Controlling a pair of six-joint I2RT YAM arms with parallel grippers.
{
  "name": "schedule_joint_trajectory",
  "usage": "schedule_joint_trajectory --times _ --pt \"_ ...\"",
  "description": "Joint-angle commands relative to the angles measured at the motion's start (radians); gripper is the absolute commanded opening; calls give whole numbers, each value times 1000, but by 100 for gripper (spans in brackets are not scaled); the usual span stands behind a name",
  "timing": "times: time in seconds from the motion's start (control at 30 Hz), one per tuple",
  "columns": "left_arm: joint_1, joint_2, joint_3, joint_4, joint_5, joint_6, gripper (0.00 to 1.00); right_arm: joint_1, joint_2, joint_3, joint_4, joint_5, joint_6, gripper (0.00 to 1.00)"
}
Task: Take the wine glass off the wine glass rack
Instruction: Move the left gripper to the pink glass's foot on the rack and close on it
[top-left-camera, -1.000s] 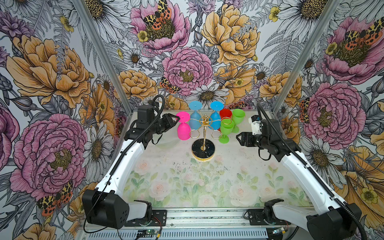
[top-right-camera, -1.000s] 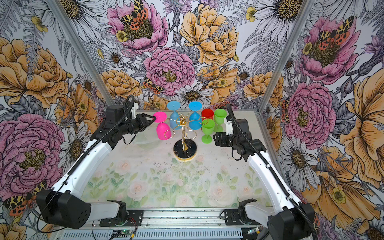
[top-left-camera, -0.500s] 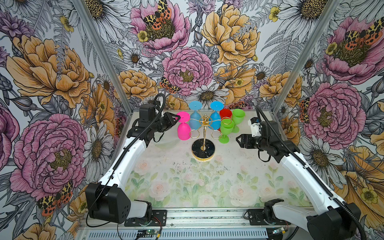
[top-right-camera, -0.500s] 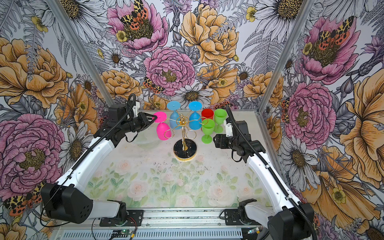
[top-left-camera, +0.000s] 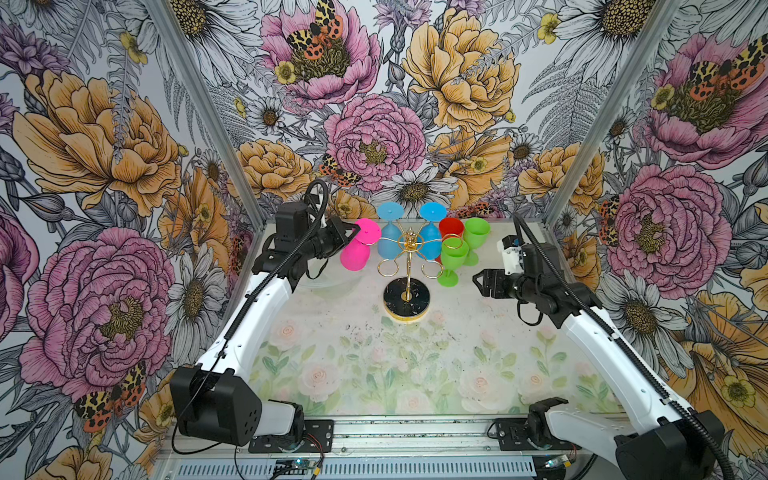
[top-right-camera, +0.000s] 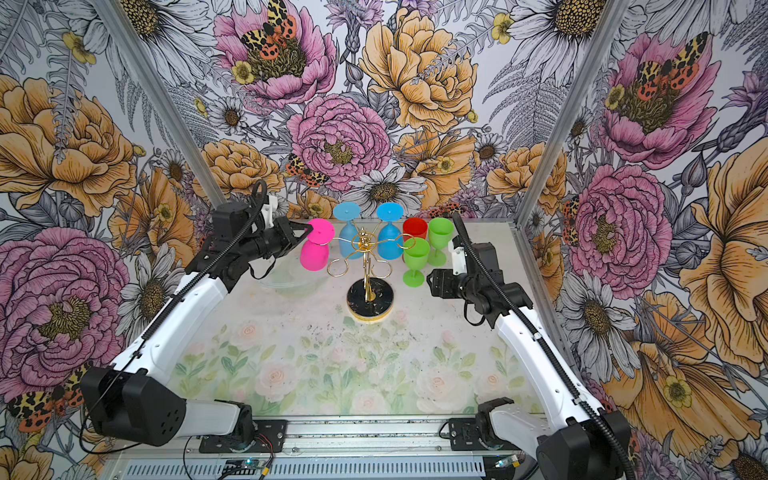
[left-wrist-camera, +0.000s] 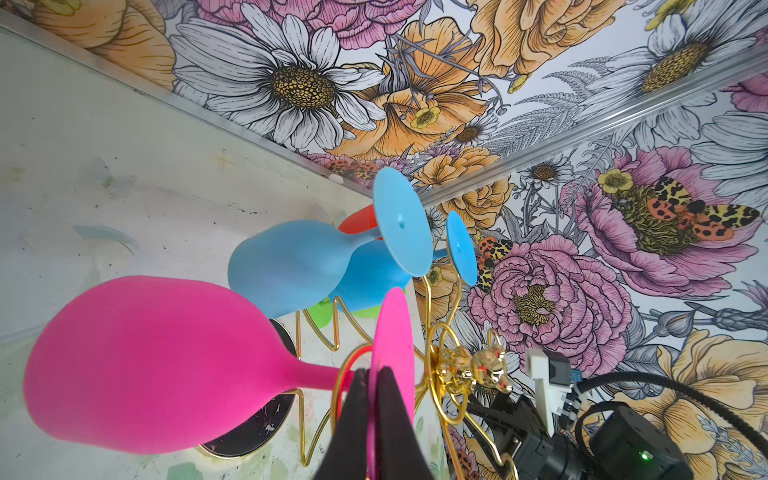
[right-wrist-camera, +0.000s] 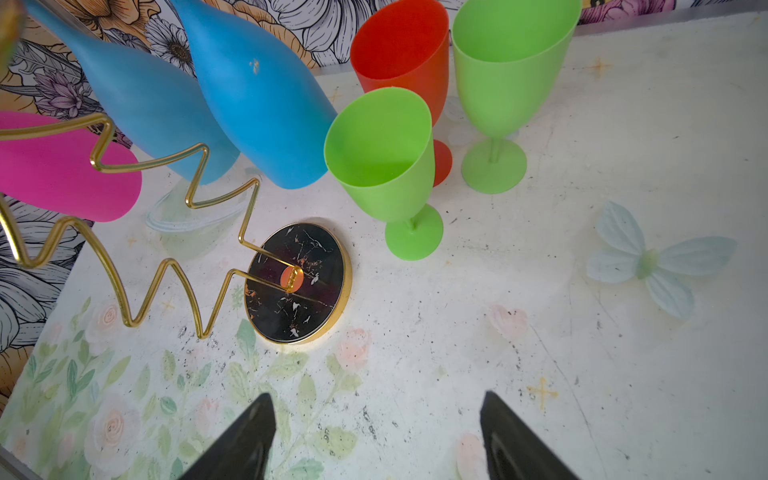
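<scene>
My left gripper (left-wrist-camera: 372, 376) is clamped tight on the flat round foot of the matte pink wine glass (left-wrist-camera: 145, 365). My two black fingers (left-wrist-camera: 353, 419) pinch the edge of that disc with no gap showing between them. The glass hangs upside down, bowl toward the tabletop (top-left-camera: 374, 374), its stem through a loop of the thin gold wire wine glass rack (top-left-camera: 409, 249), on the rack's left side.

My right gripper (right-wrist-camera: 378, 419) stands wide open and holds nothing. It hovers over bare tabletop to the right of the rack's round black marbled base with a gold rim (right-wrist-camera: 297, 282), well apart from it.

The rack stands near the middle of the tabletop's back edge. Two matte blue wine glasses (top-left-camera: 388, 245) (top-left-camera: 430, 247) hang upside down from its rear arms, just beside the pink one.

Toward the back right corner three glasses stand upright on the tabletop. A lime green wine glass (top-left-camera: 454, 255) is closest to the rack; I cannot tell whether a wire loop touches it. A second lime green glass (top-left-camera: 476, 235) and a red glass (top-left-camera: 451, 227) stand behind it.

A clear shallow dish (right-wrist-camera: 195, 216) lies on the tabletop to the left of the base, near the hanging pink bowl.
</scene>
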Motion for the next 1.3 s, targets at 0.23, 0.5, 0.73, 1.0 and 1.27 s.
schedule_joint_trajectory --times 0.23,0.5,0.73,1.0,1.27 --pt "11 -26 23 -15 34 -22 0 -2 -24 -8 11 -5 -1 78" --pt "11 -5 56 -11 102 -50 0 -2 -35 -10 10 -4 -2 78" --pt "9 26 80 -11 168 -75 0 -2 -37 -11 10 -3 -2 78" --pt "-2 68 100 -11 211 -79 0 -3 -41 -14 11 0 -1 78" --pt "-14 119 133 14 258 -98 0 -3 -44 -17 10 2 -5 78"
